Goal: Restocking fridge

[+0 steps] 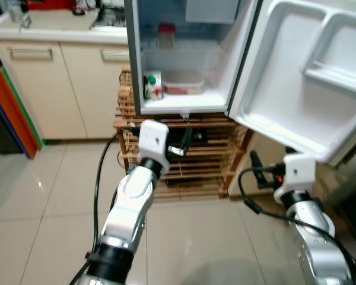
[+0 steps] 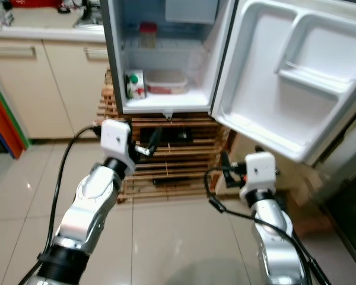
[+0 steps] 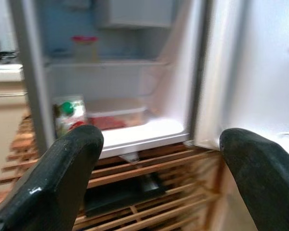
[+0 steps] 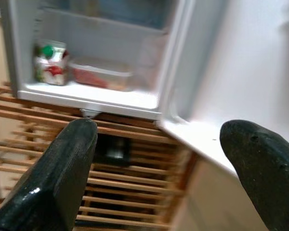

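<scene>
The small fridge (image 1: 134,59) stands open on a wooden slatted rack (image 1: 204,160). Its door (image 1: 296,77) swings out to the right, with bare white door shelves. On the fridge floor sit a carton with a green cap (image 1: 153,85) and a clear lidded box with red contents (image 1: 182,82). A red-lidded jar (image 1: 167,35) stands on the upper shelf. My left gripper (image 3: 161,139) is open and holds nothing, low in front of the rack, below the fridge opening. My right gripper (image 4: 159,130) is open and holds nothing, under the open door.
Cream kitchen cabinets (image 1: 65,77) with a worktop and sink run along the left of the fridge. Orange and blue boards (image 1: 12,113) lean at the far left. A dark object (image 1: 196,138) lies inside the rack. Glossy tiled floor (image 1: 59,196) spreads before the rack.
</scene>
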`<state>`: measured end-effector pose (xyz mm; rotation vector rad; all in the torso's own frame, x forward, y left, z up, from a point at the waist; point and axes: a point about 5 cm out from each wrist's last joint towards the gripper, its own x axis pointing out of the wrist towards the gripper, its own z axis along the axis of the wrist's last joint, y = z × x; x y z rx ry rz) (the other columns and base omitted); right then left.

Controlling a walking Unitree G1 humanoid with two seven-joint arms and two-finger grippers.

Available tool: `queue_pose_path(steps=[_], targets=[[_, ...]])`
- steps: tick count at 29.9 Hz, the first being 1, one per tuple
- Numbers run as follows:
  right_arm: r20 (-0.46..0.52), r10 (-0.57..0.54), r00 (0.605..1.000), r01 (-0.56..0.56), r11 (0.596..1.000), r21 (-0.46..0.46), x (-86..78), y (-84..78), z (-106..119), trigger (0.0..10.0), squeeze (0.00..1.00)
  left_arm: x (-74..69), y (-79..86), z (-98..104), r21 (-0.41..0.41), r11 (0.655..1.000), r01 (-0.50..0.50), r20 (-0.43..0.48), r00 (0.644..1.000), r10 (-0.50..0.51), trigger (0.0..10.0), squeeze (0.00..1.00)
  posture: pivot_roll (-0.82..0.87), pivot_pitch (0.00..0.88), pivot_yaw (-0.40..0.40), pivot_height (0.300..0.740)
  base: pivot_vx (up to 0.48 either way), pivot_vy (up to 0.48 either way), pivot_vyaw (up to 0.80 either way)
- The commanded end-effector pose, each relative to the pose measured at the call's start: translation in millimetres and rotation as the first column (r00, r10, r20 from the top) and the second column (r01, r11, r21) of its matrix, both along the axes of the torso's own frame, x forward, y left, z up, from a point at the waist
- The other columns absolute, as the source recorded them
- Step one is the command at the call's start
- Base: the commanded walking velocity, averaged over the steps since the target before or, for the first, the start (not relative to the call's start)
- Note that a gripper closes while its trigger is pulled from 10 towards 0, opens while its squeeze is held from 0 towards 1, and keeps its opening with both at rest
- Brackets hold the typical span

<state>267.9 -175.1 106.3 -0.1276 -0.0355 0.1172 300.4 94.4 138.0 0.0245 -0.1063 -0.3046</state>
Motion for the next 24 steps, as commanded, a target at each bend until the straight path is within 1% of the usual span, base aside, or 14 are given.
queue_pose_path(steps=[1,5,10,14,15,24], targets=[[-0.016,-0.041,0.999,0.040,0.999,-0.017,-1.5,-11.4,-3.0,10.0,0.00,0.2,-8.9,2.2,-0.006,0.999,0.032,0.003,0.999,-0.032,10.0,0.00,-0.02,0.000,-0.057,0.740,0.266,-0.398,0.00],[-0.006,-0.043,0.999,0.042,0.999,-0.014,2.3,-10.7,-1.1,10.0,0.00,0.3,-9.3,2.0,-0.002,0.999,0.035,0.005,0.999,-0.035,10.0,0.00,-0.02,0.000,-0.051,0.740,0.000,-0.421,0.00],[0.000,-0.040,0.999,0.040,0.999,-0.013,8.6,-9.1,-1.3,10.0,0.00,-2.9,-16.7,3.7,0.026,0.996,0.081,0.035,0.996,-0.082,10.0,0.00,-0.01,0.000,-0.048,0.740,0.000,-0.439,0.00],[-0.002,-0.039,0.999,0.039,0.999,-0.013,9.6,-8.4,-2.5,10.0,0.00,-6.3,-20.4,4.1,0.013,0.994,0.113,0.045,0.993,-0.113,10.0,0.00,-0.01,0.000,-0.049,0.740,0.000,-0.440,0.00],[-0.003,-0.035,0.999,0.035,0.999,-0.012,9.9,-7.1,-3.0,10.0,0.00,-7.6,-20.9,5.9,-0.021,0.992,0.123,0.054,0.991,-0.122,10.0,0.00,-0.01,0.000,-0.050,0.740,0.000,0.000,0.00],[-0.003,-0.018,1.000,0.018,1.000,-0.009,9.9,-5.4,-3.8,10.0,0.00,-5.6,-20.7,7.4,-0.020,0.992,0.124,0.060,0.991,-0.123,10.0,0.00,-0.01,0.000,-0.060,0.740,0.000,0.000,0.00]])
